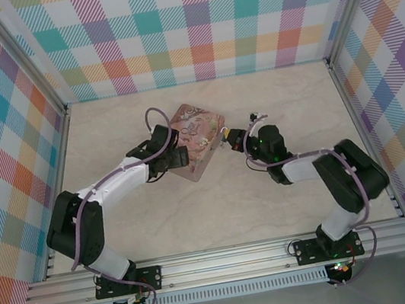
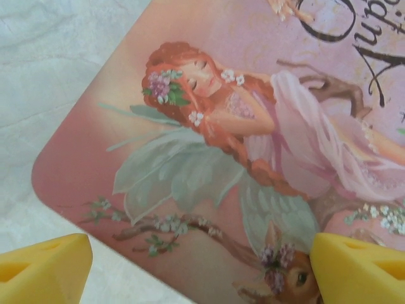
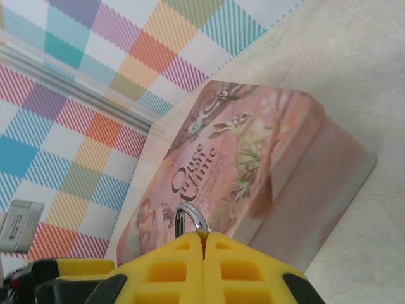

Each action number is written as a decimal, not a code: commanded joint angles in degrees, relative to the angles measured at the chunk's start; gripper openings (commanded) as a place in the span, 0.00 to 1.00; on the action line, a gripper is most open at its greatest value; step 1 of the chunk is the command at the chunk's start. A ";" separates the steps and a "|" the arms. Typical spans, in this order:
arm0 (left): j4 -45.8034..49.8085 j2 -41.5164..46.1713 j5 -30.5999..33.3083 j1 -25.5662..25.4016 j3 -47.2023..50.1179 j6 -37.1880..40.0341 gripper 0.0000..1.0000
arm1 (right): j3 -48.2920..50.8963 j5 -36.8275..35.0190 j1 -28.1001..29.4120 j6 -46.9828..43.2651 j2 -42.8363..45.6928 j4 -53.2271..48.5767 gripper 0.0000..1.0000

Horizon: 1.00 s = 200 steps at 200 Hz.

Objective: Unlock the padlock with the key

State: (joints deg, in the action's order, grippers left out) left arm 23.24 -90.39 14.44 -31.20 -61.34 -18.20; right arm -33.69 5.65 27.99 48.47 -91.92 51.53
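Observation:
My right gripper (image 3: 204, 237) is shut on the padlock (image 3: 190, 218). Its thin silver shackle curves up out of the seam between the yellow fingers, and its body is hidden behind them. In the top view the right gripper (image 1: 230, 138) sits just off the right edge of the pink illustrated tin (image 1: 197, 139). My left gripper (image 2: 196, 272) hangs open, low over the tin's lid (image 2: 240, 145), with one yellow finger (image 2: 44, 269) past the lid's corner and the other (image 2: 357, 269) over the picture. The left gripper (image 1: 175, 156) holds nothing. The key is hidden.
The tin lies flat near the middle of the pale marble-look tabletop (image 1: 218, 203). Checked walls (image 1: 197, 22) close in the back and both sides, with a metal rail (image 1: 227, 260) along the near edge. Bare tabletop lies in front of the tin.

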 commanded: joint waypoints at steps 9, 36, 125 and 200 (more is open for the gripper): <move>7.08 6.81 -1.48 0.65 -3.20 1.75 0.92 | -0.19 2.38 -0.03 -10.09 9.76 -20.12 0.04; 6.60 12.62 -1.35 1.36 -3.79 1.92 0.97 | -2.91 4.19 -0.04 -17.30 17.60 -38.93 0.05; 4.66 21.15 4.61 1.67 -1.19 3.38 0.99 | -10.38 5.38 4.09 -23.39 20.25 -75.18 0.04; 4.96 20.91 5.45 1.76 -0.35 2.92 0.99 | -12.05 5.86 6.88 -22.08 5.69 -69.47 0.03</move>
State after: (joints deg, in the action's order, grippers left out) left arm 28.38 -69.89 18.13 -30.06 -62.98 -15.55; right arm -43.11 11.03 34.41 26.35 -83.94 -19.35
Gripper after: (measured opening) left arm 0.988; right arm 0.060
